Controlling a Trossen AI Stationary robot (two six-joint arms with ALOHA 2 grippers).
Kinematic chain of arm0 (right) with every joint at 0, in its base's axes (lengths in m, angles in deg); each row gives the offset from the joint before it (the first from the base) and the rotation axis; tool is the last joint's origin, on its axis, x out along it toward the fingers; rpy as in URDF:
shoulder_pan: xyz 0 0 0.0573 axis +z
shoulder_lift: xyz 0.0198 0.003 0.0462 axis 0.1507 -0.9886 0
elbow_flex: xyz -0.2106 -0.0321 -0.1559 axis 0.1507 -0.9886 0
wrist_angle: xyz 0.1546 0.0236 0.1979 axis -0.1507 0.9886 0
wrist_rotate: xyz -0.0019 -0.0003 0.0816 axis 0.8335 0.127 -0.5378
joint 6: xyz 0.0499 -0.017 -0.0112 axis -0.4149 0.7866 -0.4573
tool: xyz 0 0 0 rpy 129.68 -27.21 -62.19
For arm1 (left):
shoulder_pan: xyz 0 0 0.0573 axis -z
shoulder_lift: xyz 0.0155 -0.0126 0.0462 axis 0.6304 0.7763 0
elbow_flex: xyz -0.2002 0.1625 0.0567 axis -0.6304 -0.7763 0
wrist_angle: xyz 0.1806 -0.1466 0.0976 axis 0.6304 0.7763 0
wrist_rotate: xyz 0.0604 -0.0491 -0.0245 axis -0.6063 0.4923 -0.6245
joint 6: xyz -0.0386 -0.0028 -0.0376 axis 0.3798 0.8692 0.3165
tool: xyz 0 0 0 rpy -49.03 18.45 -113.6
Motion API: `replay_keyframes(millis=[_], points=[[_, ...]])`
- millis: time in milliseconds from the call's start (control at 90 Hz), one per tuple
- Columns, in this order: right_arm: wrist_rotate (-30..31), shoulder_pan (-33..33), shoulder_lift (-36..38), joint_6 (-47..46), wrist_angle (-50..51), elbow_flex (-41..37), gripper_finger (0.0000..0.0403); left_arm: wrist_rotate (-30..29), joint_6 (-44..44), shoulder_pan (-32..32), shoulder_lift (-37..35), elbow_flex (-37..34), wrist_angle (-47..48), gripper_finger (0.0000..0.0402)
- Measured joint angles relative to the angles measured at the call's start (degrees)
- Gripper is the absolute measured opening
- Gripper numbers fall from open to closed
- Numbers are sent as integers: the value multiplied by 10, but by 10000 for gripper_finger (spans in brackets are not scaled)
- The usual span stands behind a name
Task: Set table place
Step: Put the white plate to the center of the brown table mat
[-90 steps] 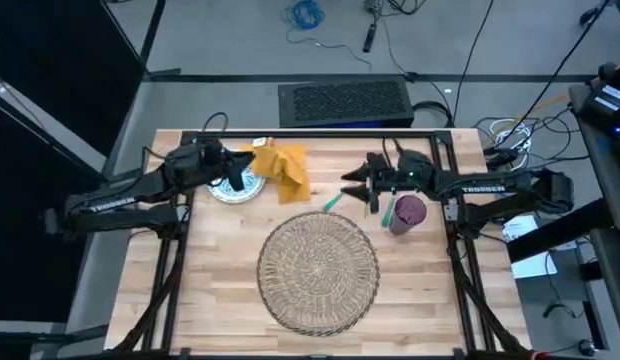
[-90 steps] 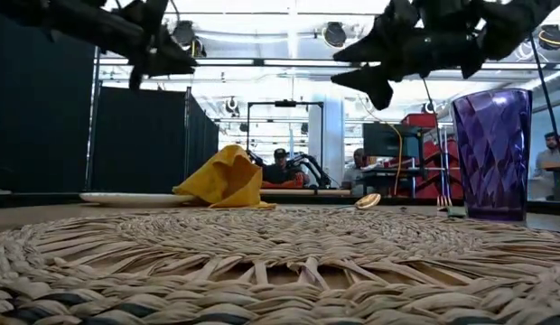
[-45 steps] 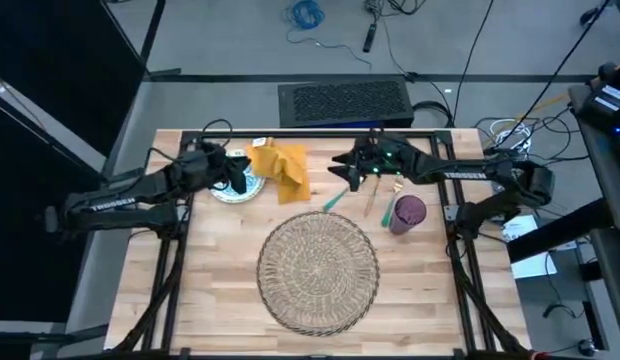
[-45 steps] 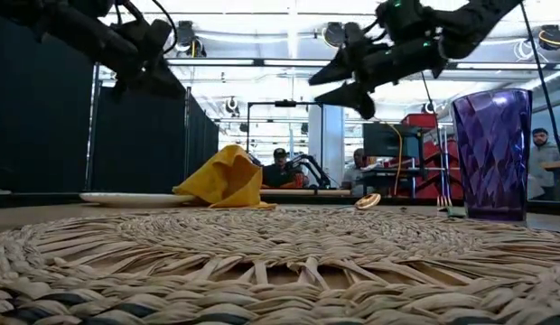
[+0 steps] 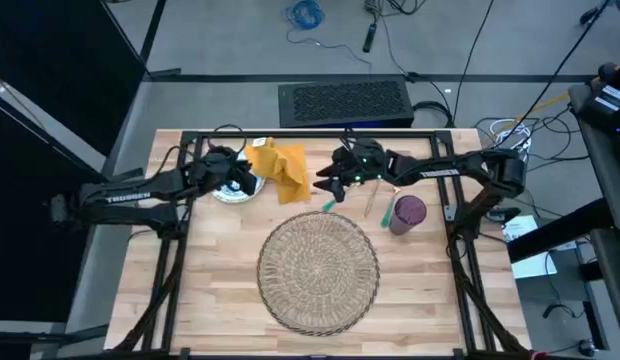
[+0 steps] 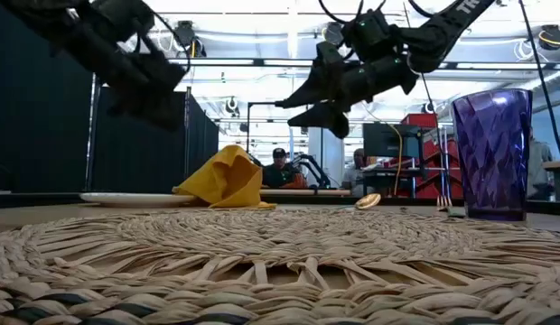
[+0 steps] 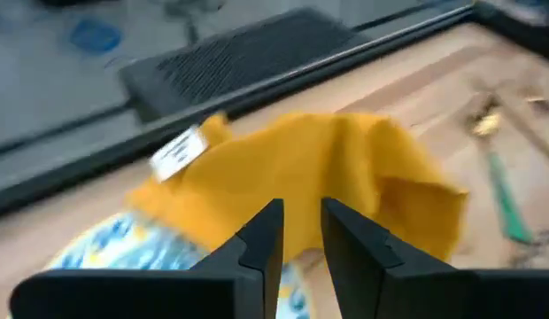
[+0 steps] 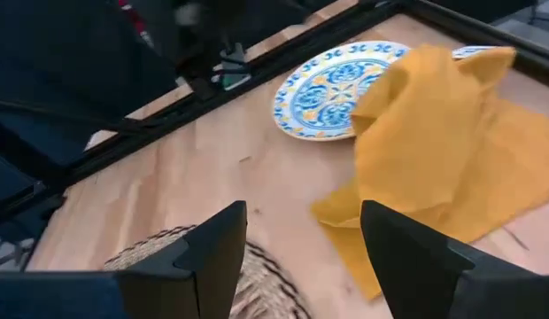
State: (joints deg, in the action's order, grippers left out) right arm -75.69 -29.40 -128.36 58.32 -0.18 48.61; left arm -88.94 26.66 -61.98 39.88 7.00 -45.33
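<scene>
Right gripper [image 5: 325, 181]: fingers [image 8: 212, 257] spread wide, empty, hanging in the air just beside the yellow napkin [image 5: 282, 167], toward its near right corner. Touching nothing. Left gripper [image 5: 248, 180]: fingers [image 7: 261, 244] almost together, only a thin gap, also empty, held above the plate [image 5: 233, 186] with the napkin straight ahead.

Judged as the step in hand: going for the napkin, probably with the right gripper. To do well: come down on a raised fold, not on the flat cloth, and close only when both pads are around the fold. Lift slowly, because one side of the napkin lies over the plate edge and may drag the plate. Better to keep the left gripper away from the same corner, to avoid a bump between the arms.

Farther out: green-handled cutlery [image 5: 333, 201] just beside the right gripper, more cutlery and the purple cup [image 5: 407, 213] to the right. Round straw mat [image 5: 317, 269] in the middle of the table [image 5: 215, 290], bare, only a small gap from the napkin at the back edge. Nothing placed on the mat yet, so the setting seems hardly begun.
</scene>
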Motion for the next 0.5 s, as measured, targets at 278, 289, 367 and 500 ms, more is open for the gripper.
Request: replay_keyframes(millis=[278, 289, 367, 500], points=[[-15, 0, 3, 18, 16, 0, 210, -72, 132, -4, 0, 0, 143, 64], [-15, 0, 3, 18, 17, 0, 210, -71, 136, -4, 0, 0, 148, 64], [-21, 0, 2, 19, 19, 0, 210, -51, 162, -3, 0, 0, 168, 63], [-41, 0, 3, 19, 19, 0, 210, -2, 169, 1, 11, 0, 178, 63]])
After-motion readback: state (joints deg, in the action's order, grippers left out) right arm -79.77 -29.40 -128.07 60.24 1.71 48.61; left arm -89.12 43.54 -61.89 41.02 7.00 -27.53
